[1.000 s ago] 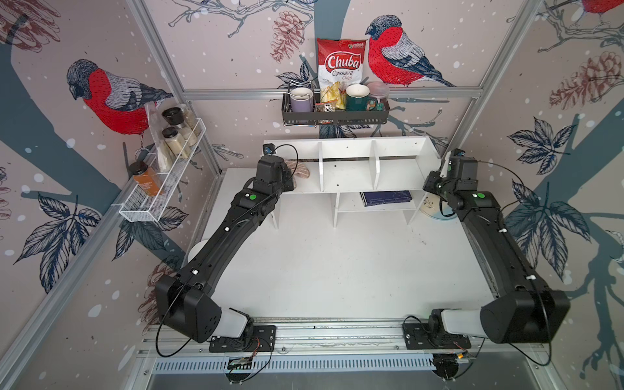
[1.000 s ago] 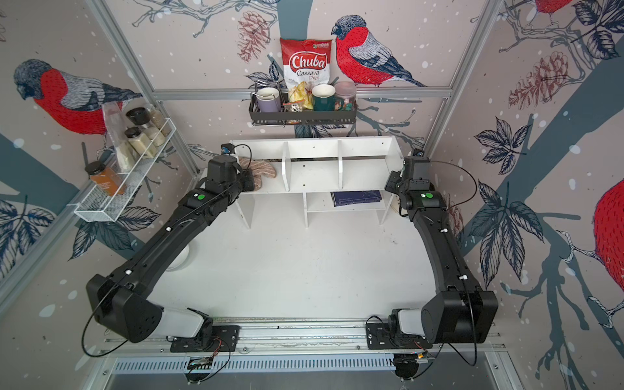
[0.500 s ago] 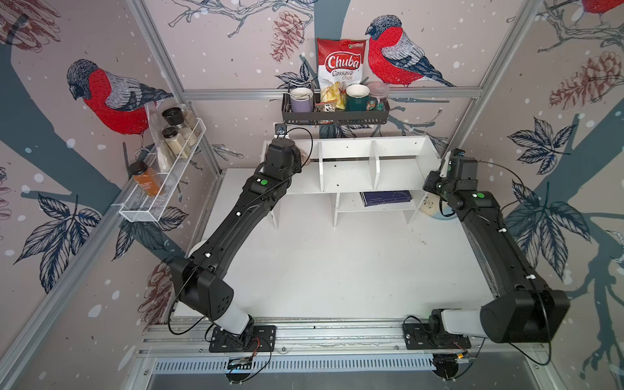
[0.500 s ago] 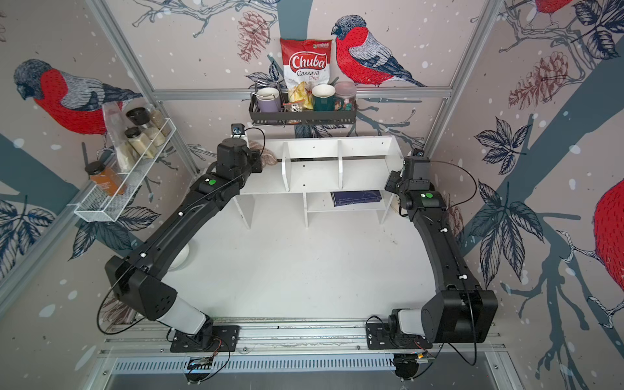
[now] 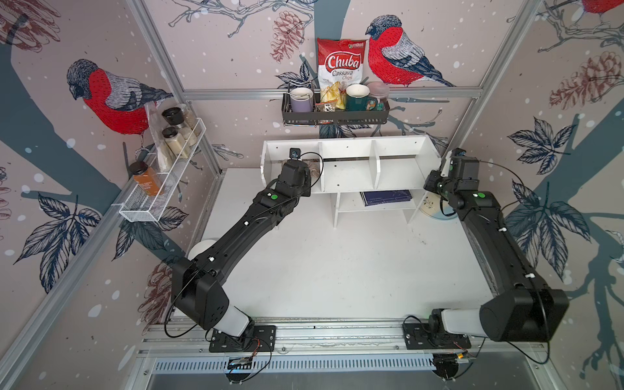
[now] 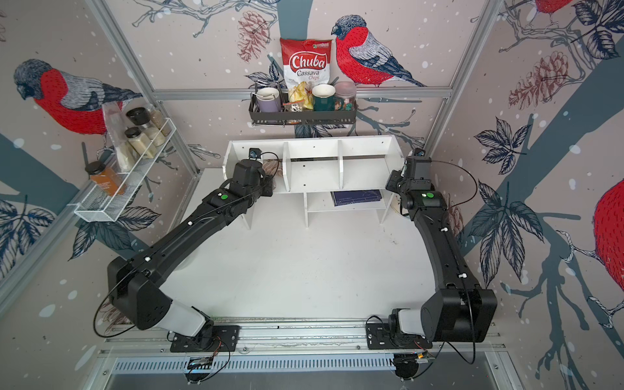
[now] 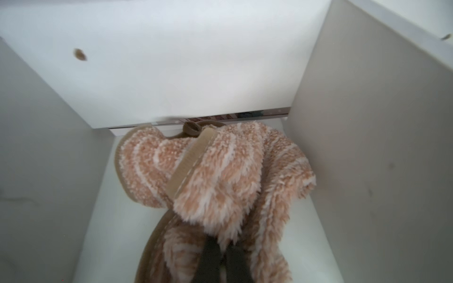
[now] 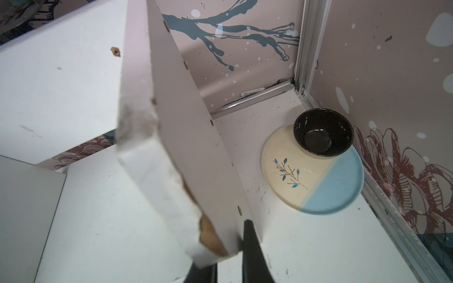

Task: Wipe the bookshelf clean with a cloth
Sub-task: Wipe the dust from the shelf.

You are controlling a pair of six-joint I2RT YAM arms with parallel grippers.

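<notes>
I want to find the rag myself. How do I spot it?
Find the wide white bookshelf at the back. In its end compartment, the left gripper pinches the cloth: fluffy, tan with pale stripes, the only soft thing there.

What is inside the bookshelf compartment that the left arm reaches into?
Only the striped tan cloth, held in the shut left gripper. The bookshelf walls around it look bare. The floor under the cloth is covered and cannot be seen.

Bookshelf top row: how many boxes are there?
3. One end box holds the cloth, gripped by the left gripper; the middle box; the other end box, by the right gripper clamping the bookshelf. None hidden.
</notes>
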